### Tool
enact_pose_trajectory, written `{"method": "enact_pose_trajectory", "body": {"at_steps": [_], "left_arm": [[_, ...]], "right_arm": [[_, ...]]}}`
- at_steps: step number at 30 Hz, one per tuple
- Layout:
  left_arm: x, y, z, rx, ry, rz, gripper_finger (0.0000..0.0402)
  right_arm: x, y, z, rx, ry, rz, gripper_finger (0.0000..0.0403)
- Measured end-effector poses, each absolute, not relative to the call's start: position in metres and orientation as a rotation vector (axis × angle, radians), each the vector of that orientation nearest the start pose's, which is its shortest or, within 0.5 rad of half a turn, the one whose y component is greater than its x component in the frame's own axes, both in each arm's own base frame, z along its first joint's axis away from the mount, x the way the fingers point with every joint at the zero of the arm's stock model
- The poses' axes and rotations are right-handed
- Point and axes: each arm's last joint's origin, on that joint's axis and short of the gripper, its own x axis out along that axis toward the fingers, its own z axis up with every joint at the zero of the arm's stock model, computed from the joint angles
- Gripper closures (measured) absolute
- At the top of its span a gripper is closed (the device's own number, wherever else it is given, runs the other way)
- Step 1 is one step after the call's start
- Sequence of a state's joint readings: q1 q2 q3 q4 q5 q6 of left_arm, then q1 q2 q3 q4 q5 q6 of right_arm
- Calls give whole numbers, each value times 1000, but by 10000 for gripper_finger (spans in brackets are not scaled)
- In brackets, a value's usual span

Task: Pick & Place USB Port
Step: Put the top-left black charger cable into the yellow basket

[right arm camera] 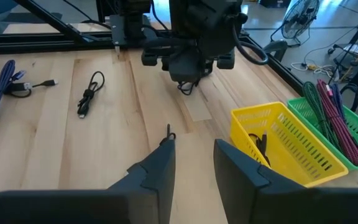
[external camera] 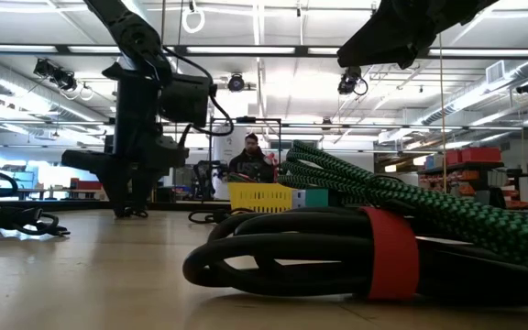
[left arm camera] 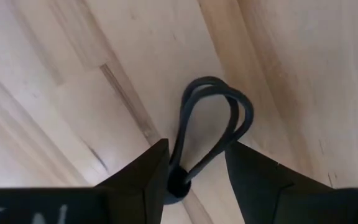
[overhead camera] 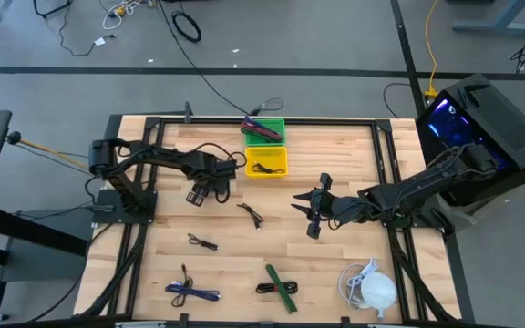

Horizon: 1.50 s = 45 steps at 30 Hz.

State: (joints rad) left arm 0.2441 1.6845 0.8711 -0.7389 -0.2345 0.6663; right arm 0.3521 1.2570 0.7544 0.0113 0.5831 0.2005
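Fingers (left arm camera: 145,177) of the left gripper (left arm camera: 194,180) are closing around a looped black cable (left arm camera: 213,127); two baskets at twelve o'clock.

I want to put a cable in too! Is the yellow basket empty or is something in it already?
Not empty. The yellow basket already holds a black cable, seen from above and past the right gripper's camera.
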Motion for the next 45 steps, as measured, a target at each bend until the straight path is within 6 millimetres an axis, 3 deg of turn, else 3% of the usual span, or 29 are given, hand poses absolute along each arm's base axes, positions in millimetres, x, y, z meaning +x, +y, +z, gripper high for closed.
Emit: {"method": "enact_pose_trajectory", "body": {"at_steps": [3,6,8,15,21,25,31,37,45], "left_arm": [[254,71,132,512,1638,-137,267],[254,70,133,492,1644,-131,352],[256,71,134,465,1634,-103,383],[268,74,152,385,1577,-1,393],[287,76,205,322,1355,34,393],[302,82,244,312,1096,58,393],[320,94,272,351,819,45,393],[330,102,278,380,703,103,393],[359,114,256,381,843,131,393]], "right_arm": [[252,76,246,-26,414,-269,292],[252,76,246,-26,415,-268,292],[252,76,246,-26,415,-269,292],[252,76,246,-26,415,-270,292],[252,76,245,-28,418,-270,292],[252,76,246,-27,417,-269,292],[252,76,246,-28,417,-270,292],[252,76,246,-35,418,-269,292],[253,76,247,-47,408,-265,292]]}}
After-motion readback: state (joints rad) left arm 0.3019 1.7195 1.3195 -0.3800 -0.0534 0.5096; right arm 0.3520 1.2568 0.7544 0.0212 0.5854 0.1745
